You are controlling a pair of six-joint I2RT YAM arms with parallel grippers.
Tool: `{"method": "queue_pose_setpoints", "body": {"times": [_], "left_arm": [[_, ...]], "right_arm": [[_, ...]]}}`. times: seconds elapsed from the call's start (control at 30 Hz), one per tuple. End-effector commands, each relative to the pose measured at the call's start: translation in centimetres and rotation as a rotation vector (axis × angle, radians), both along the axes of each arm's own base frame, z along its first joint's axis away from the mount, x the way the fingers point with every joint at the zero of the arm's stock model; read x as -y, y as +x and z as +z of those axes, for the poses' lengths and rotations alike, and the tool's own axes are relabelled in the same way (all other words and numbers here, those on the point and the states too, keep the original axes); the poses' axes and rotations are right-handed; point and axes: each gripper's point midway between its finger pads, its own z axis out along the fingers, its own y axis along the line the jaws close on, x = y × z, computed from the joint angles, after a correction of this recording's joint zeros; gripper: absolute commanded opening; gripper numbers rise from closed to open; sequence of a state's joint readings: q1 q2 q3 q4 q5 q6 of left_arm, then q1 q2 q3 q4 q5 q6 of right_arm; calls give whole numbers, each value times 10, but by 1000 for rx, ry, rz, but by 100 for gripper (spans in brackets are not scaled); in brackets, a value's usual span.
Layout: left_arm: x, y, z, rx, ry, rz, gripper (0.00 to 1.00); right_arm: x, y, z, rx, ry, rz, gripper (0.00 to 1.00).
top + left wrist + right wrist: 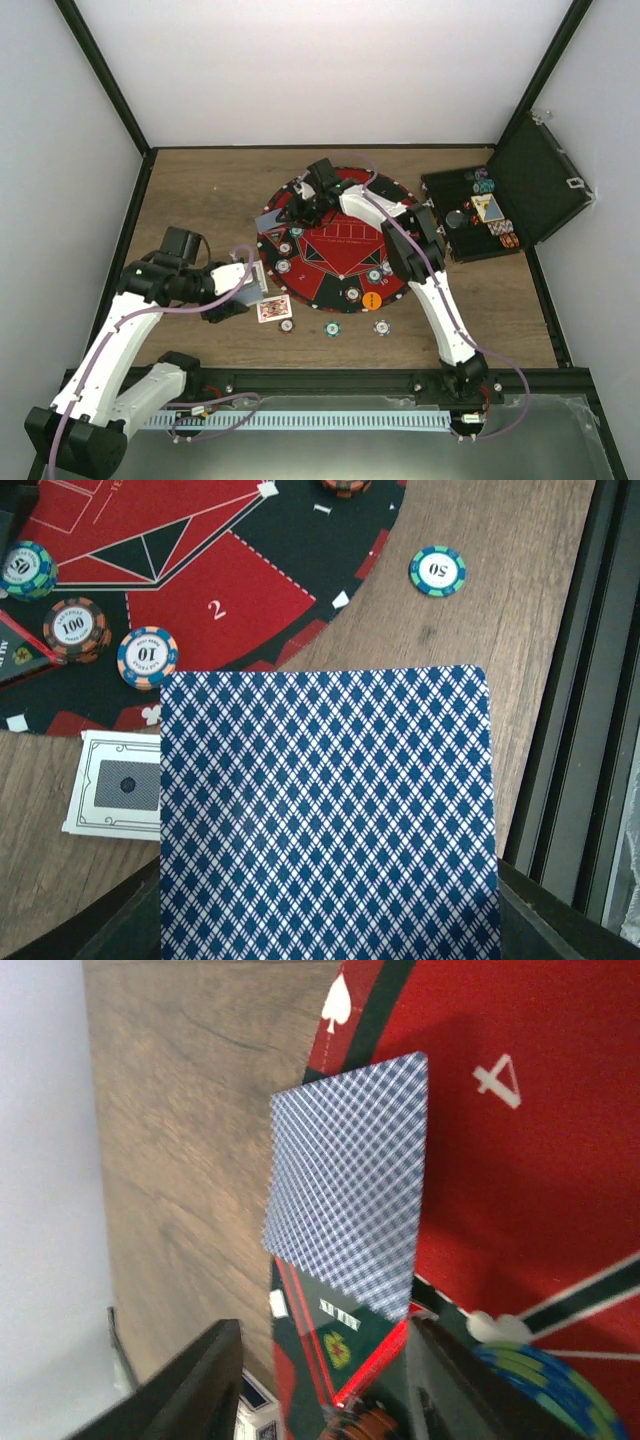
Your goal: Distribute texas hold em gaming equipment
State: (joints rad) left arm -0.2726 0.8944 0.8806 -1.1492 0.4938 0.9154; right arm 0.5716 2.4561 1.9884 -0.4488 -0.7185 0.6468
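My left gripper (243, 288) (330, 925) is shut on playing cards (325, 810) with blue diamond backs, held just off the round poker mat's (340, 215) left front edge. At the mat's far left rim my right gripper (297, 210) (322, 1332) stands open. Beyond its fingers a blue-backed card (350, 1180) (268, 222) lies free, half on the mat (520, 1160), half over the wood. A face-up red card (273, 308) lies on the table. Poker chips sit on the mat (148, 658) (74, 630), and a teal one (437, 571) lies off it.
More chips (332, 328) (382, 327) lie on the wood in front of the mat. A white-bordered card (115, 785) lies by the mat's edge. At the right an open black case (500, 205) holds chips and cards. Dark frame rails border the table.
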Motion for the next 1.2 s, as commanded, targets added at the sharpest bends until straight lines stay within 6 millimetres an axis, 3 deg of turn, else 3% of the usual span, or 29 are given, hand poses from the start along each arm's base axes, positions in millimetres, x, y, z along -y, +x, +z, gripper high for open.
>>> {"method": "queue_pose_setpoints", "body": {"times": [0.0,0.2,0.37,0.57,0.7,0.8,0.97,1.17], "left_arm": [[11,5,19,10,-74,-12,4],[12,11,21,20,-65,-20,4],[13,15,24,37,-71,-22,4],[15,17,25,34,-78,-25,4],[16,18,24,36,-79,-27,4],[16,20,25,42,-80,-28,4],[17,21,27,49,-84,-30,4],[16,21,27,49,-79,-29,4]], "right_arm": [[10,4,49,108,-30,0,58],[27,-11,96,189,-36,-24,66],[25,-59,149,227,116,13,75],[17,-125,179,228,242,91,77],[13,-176,180,197,307,151,80],[8,-201,175,177,314,173,82],[-5,-225,169,153,322,207,83],[-27,-242,157,115,334,261,83]]}}
